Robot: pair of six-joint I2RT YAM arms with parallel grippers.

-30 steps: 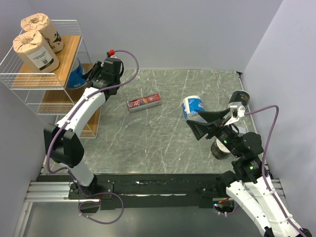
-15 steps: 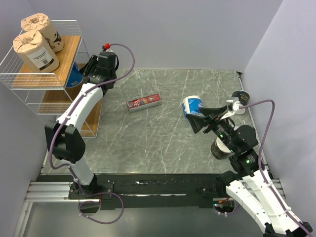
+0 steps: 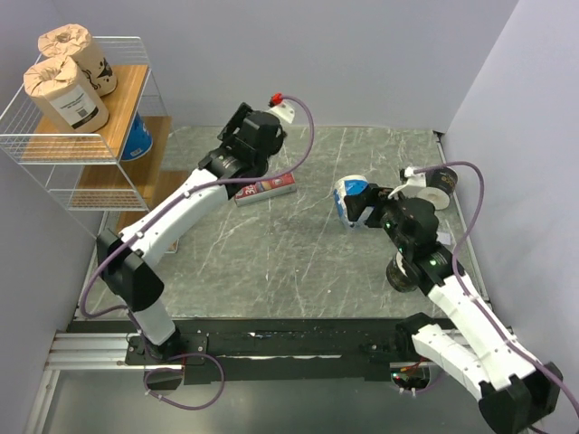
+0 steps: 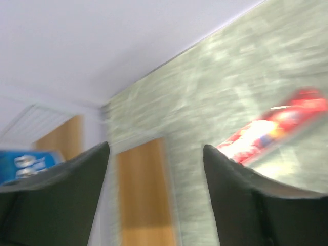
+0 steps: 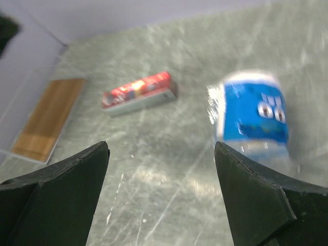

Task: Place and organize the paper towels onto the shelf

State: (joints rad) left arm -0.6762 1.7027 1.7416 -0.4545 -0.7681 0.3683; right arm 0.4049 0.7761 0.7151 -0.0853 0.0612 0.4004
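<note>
Shelf (image 3: 95, 187) at 10 o'clock: two kraft rolls (image 3: 68, 95) on top, one blue roll (image 3: 137, 137) below. Bench (image 3: 289, 262) at 3 o'clock: loose blue-white roll (image 3: 351, 199), two dark rolls (image 3: 396, 276). Left gripper (image 4: 156, 154) and right gripper (image 5: 161, 154) spread wide, holding nothing

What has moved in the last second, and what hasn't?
The left gripper, open and empty, swung rightward away from the shelf, leaving the shelved blue roll behind. The right gripper, open, advanced toward the loose blue roll. All rolls and the red box stayed put.

No legible text: print on blue roll (image 5: 253, 115), red box (image 5: 138, 92), kraft roll (image 3: 65, 90) unreadable.
</note>
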